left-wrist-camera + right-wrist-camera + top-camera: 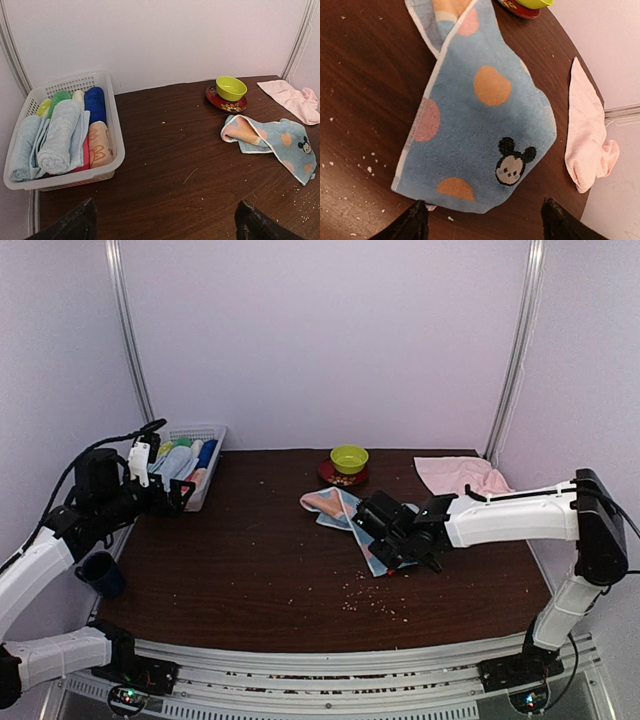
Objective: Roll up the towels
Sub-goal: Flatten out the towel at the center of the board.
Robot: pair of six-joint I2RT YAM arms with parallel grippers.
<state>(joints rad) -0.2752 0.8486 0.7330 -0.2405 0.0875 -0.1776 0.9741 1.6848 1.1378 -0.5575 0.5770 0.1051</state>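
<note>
The light blue towel (480, 125), dotted orange and pink with a mouse face, lies loosely folded on the dark table; its far end curls into a small roll (240, 131). My right gripper (485, 225) hovers at the towel's near edge, open, with nothing between its fingers (415, 222). From above, that gripper (385, 535) sits over the towel (335, 508). The pale pink towel (460, 475) lies crumpled at the back right corner (585, 140). Off to the left, my left gripper (167, 227) is open above bare wood, beside the basket (180, 495).
A white mesh basket (117, 145) at the back left holds several rolled towels. A yellow-green bowl (231, 87) sits on a red plate (225, 104) at the back centre. Crumbs (370, 595) speckle the wood near the front. A dark blue cup (100, 573) sits off the left edge.
</note>
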